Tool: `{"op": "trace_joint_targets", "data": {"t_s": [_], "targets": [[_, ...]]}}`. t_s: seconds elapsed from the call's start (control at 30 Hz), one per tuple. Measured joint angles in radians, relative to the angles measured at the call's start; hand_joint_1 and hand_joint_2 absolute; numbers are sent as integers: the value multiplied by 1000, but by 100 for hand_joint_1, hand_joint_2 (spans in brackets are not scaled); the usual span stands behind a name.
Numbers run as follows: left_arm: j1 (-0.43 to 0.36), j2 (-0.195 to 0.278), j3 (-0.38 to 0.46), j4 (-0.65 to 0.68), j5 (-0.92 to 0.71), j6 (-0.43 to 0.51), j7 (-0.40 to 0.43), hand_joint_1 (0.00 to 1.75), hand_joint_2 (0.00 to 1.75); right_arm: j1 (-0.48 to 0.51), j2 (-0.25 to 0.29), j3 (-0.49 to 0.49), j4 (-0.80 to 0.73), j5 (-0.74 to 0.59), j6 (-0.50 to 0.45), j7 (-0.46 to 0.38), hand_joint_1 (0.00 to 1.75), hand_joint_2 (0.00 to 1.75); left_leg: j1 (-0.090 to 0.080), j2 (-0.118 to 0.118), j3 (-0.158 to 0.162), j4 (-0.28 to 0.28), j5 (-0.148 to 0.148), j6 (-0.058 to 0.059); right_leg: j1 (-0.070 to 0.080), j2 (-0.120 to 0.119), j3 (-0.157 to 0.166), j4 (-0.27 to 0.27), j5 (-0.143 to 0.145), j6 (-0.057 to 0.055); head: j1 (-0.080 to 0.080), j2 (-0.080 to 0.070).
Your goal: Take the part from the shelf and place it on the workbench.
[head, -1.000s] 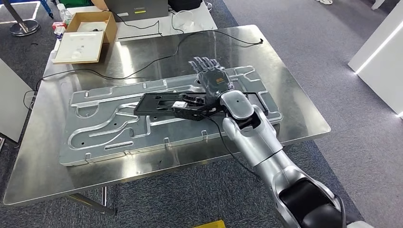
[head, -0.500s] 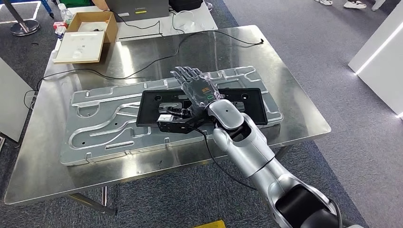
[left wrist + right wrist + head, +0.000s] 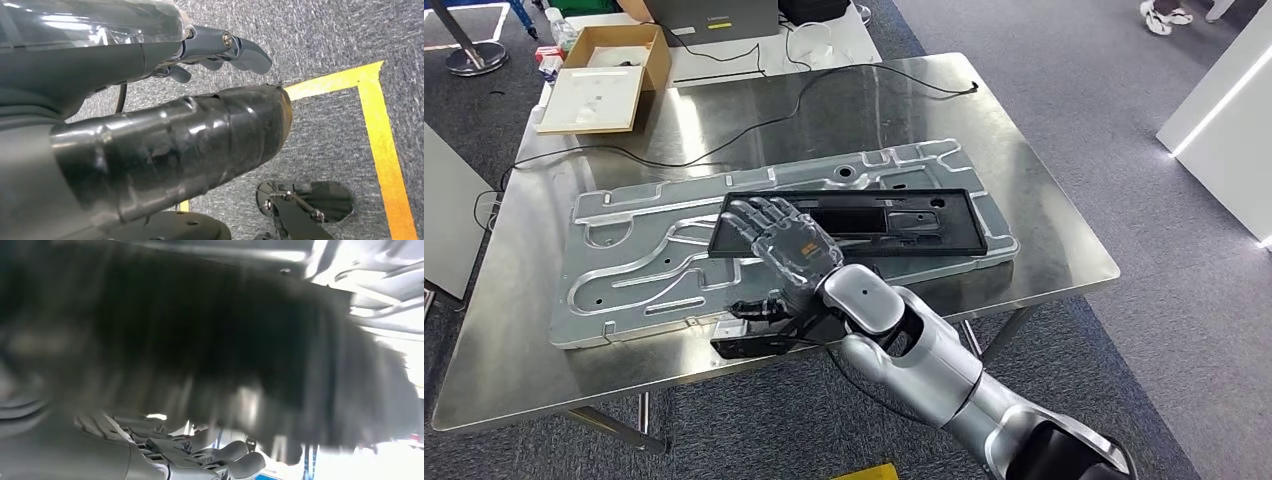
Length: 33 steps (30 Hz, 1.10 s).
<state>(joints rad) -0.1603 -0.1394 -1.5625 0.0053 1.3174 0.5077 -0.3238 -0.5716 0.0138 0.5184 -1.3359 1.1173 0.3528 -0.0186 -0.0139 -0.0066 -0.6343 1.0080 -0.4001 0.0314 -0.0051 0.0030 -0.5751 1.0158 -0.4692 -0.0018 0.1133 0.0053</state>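
Right robot hand [image 3: 789, 250]: fingers spread flat, gripping nothing; I saw it over the grey moulded panel.
Part [image 3: 854, 222]: black tray just beyond the fingertips, flat on the grey moulded panel [image 3: 634, 255], apart from the hand.
Placement reason: I judged it set down, hand freed.
Left robot hand [image 3: 220, 47]: hung over carpet, fingers loosely curled, held nothing.

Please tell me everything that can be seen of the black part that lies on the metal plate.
The black part is a long, flat rectangular frame, matte and plastic-looking, with a raised rim, a long opening along its middle and small cut-outs and holes. It lies flat on the large silver metal plate, on that plate's right half, with its right end at the plate's right edge. The right robot hand, fingers spread, is above its left end; whether it touches cannot be told.
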Motion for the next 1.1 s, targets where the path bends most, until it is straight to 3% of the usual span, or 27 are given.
{"op": "trace_joint_targets", "data": {"t_s": [0.27,0.43,0.6,0.7,1.0,1.1], "targets": [[1,5,0,0,26,-2,11,0,0,3,-58,39,-87,6,27,42,0,175,0,0,0,0,0,0,-1,0,1,0,0,0,0,0],[7,11,0,0,42,1,42,0,0,-17,-201,54,-225,-10,112,60,0,175,-1,-1,0,2,-1,2,-1,-2,2,-1,0,1,0,0],[11,16,0,0,72,9,56,0,0,-132,-365,52,-352,-67,196,84,0,175,-2,-1,0,3,-2,3,-2,-2,2,-1,1,2,0,0],[14,17,0,0,77,12,58,0,0,-185,-429,43,-404,-89,223,85,0,175,-2,-1,0,3,-2,4,-2,-2,2,-1,1,3,0,0],[13,17,0,0,84,13,60,0,0,-214,-496,43,-457,-81,223,104,0,175,-2,-1,1,3,-3,5,-2,-1,2,-1,0,4,0,0],[14,17,0,0,100,16,69,0,0,-266,-539,43,-475,-89,237,123,0,175,-2,-1,0,3,-3,5,-2,-1,2,-1,0,4,0,0]]}}
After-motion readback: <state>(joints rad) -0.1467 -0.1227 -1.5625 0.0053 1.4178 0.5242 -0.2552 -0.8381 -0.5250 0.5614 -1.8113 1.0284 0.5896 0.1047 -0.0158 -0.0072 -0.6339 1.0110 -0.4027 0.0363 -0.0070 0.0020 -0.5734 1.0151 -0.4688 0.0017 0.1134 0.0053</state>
